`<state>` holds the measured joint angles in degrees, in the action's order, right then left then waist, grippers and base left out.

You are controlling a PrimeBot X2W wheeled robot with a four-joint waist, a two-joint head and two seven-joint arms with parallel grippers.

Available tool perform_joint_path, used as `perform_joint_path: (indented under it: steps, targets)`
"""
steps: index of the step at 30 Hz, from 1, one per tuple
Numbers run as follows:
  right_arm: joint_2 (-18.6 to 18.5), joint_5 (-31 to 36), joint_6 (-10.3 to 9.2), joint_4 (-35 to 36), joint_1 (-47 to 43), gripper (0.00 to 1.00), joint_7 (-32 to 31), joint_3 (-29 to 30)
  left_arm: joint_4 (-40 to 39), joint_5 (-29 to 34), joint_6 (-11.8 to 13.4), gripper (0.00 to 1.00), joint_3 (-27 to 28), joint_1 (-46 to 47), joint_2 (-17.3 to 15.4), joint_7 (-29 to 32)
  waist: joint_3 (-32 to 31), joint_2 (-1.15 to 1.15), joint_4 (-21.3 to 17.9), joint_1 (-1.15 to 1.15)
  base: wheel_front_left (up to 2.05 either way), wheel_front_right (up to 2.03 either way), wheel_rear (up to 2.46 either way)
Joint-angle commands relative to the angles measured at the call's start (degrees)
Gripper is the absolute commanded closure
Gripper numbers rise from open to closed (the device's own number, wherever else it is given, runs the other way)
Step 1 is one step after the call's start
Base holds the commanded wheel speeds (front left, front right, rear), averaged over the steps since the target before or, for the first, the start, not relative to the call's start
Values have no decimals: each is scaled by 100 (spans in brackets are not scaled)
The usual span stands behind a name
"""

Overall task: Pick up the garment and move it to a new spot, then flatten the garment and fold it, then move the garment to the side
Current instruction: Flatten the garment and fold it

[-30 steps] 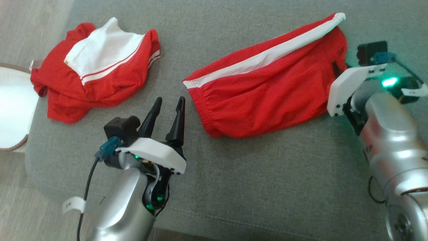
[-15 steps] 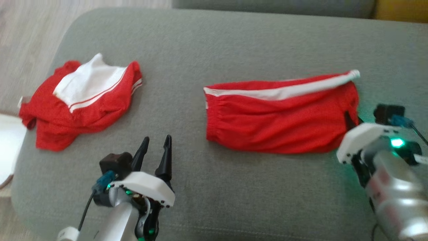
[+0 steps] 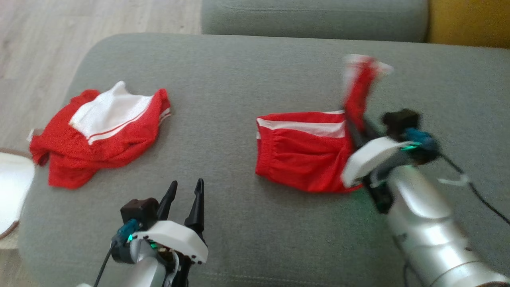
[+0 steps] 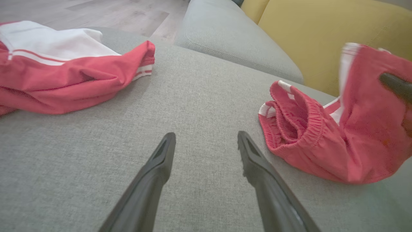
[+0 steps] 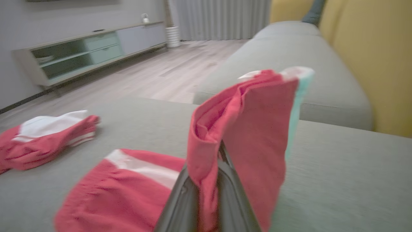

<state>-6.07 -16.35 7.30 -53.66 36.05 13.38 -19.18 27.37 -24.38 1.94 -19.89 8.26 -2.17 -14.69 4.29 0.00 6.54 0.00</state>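
Head view: the red shorts [image 3: 303,159] lie on the right half of the grey sofa seat [image 3: 239,79]. Their gathered elastic waistband [image 4: 299,125] faces the robot's left, and a white side stripe [image 3: 303,128] runs along the far edge. The waistband end and most of the cloth rest on the cushion in soft wrinkles. The leg end is off the seat and stands up as a blurred red flap with a white tip, pointing toward the far side beside the rest of the shorts.

In the right wrist view, the right gripper [image 5: 220,151] has its two dark fingers pressed together on that raised leg end, with red fabric pinched between them and draped over both sides.

The left gripper [image 3: 186,185] hangs above bare cushion near the seat's front edge. Its fingers are spread apart and hold nothing, and it sits well apart from the shorts. A crumpled red-and-white garment [image 3: 103,131] lies at the seat's left end. A yellow backrest [image 4: 322,32] rises behind the sofa.
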Motion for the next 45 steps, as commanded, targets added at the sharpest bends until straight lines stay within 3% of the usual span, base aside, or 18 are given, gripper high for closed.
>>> perform_joint_path:
  steps: [1, 5, 6, 7, 11, 14, 20, 21, 25, 29, 35, 45]
  targets:
    - [192, -164, 19, 391, -17, 100, -92, -470, -177, 8, -22, 0, 127, 98, -71, -30, -55, 0, 154, 0, 0, 0, 0]
    - [294, -560, 19, 834, -233, 100, -363, -1264, -149, 19, 6, 0, 72, 60, -71, -30, -81, 0, 353, 0, 0, 0, 0]
    - [303, -640, 19, 889, -280, 76, -420, -1409, -145, 27, 7, 0, 68, 60, -71, -30, -82, 0, 392, 0, 0, 0, 0]
    - [309, -710, 19, 935, -325, 0, -458, -1536, -137, 34, 6, 0, 59, 60, -71, -30, -85, 0, 428, 0, 0, 0, 0]
    - [316, -1215, 19, 1335, -505, 0, -303, -1868, -113, 90, 40, 0, 71, 79, -71, -30, -97, 0, 448, 0, 0, 0, 0]
    - [317, -1229, 19, 1422, -557, 0, -76, -1741, -109, 191, 82, 0, 184, 70, -71, -30, -121, 0, 310, 0, 0, 0, 0]
    - [315, -500, 19, 1316, -810, 0, 153, -453, -227, 590, 276, 0, 527, 24, -71, -30, -163, 0, -102, 0, 0, 0, 0]
    - [315, -500, 19, 1316, -810, 0, 153, -453, -227, 590, 276, 0, 527, 24, -71, -30, -163, 0, -102, 0, 0, 0, 0]
    - [316, 200, 19, 1748, -1244, 0, 159, 565, -344, 976, 496, 0, 813, -59, -71, -30, -170, 0, -345, 0, 0, 0, 0]
    - [318, 460, 19, 2140, -1750, 0, 161, 1042, -445, 1250, 607, 0, 1003, -188, -71, -30, -209, 0, -505, 0, 0, 0, 0]
    - [318, 420, 19, 2367, -2337, 0, 161, 1160, -667, 1467, 693, 0, 1218, -635, -71, -30, -376, 0, -683, 0, 0, 0, 0]
    - [319, 264, 19, 2338, -2431, 0, 162, 1056, -770, 1474, 727, 0, 1241, -822, -71, -30, -368, 0, -647, 0, 0, 0, 0]
